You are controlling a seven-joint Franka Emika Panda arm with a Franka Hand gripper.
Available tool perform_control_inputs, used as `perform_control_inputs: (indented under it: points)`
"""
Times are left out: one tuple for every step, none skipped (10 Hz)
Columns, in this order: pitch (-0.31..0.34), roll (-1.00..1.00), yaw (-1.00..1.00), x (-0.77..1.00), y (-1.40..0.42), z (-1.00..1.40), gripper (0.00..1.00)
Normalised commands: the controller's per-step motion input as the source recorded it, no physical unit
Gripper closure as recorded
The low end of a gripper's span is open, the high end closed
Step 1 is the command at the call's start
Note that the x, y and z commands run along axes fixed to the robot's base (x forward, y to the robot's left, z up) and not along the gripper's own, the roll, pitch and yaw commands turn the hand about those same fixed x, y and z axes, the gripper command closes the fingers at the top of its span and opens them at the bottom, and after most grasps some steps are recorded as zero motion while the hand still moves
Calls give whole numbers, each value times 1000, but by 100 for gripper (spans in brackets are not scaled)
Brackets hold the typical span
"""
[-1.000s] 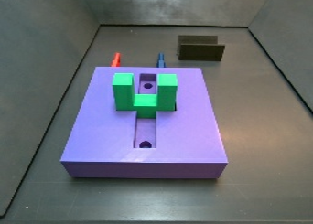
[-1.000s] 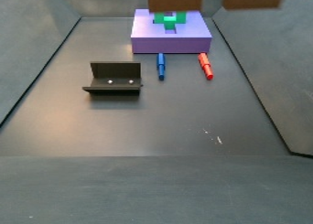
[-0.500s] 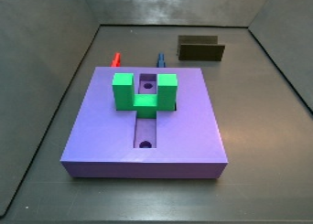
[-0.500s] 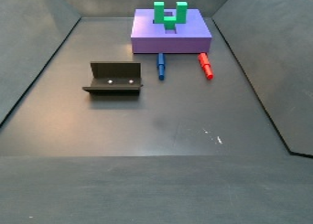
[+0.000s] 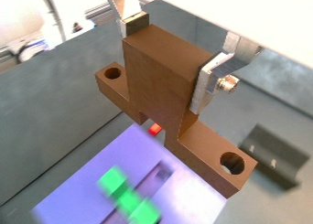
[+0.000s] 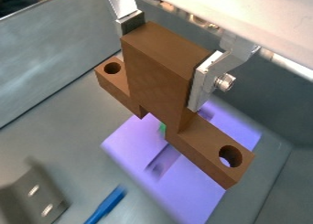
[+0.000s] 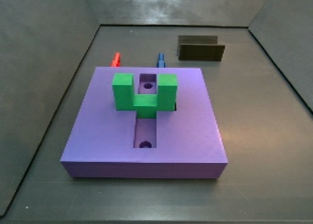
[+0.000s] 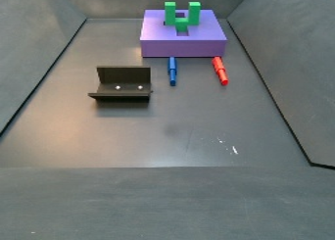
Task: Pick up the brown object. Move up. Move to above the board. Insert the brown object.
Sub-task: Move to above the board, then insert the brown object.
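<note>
Orange-brown, T-shaped, held aloft: brown object (image 5: 171,100) clamped in the hand (image 5: 171,54), silver fingers (image 5: 218,77) pressed flat on opposite faces of the thick stem. Long bar slung crosswise beneath the stem, running diagonally through both wrist views, a round hole near each end. Stem rising up between the finger plates. Same grip visible from the other wrist camera (image 6: 169,72). Far below, blurred, the board (image 5: 86,186), purple, with its green U-shaped block (image 5: 126,193). Out of frame in both side views, hand and piece alike. On the dark desk (image 8: 170,126): board (image 7: 145,122), fixture (image 8: 120,84), red pen (image 8: 220,70), blue pen (image 8: 171,71).
</note>
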Motion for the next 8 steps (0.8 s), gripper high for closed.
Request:
perform_control_inputs:
  points:
    - [163, 28, 11, 143, -451, 72, 100]
    - [0, -19, 0, 0, 0, -26, 100]
    - [-10, -26, 0, 0, 29, 0, 100]
    - [0, -7, 0, 0, 0, -17, 100]
    - [0, -39, -20, 0, 0, -63, 100]
    - [-20, -61, -100, 23, 0, -100, 100]
    - [-40, -67, -203, 100, 0, -123, 100]
    - [-59, -70, -274, 120, 0, -129, 100]
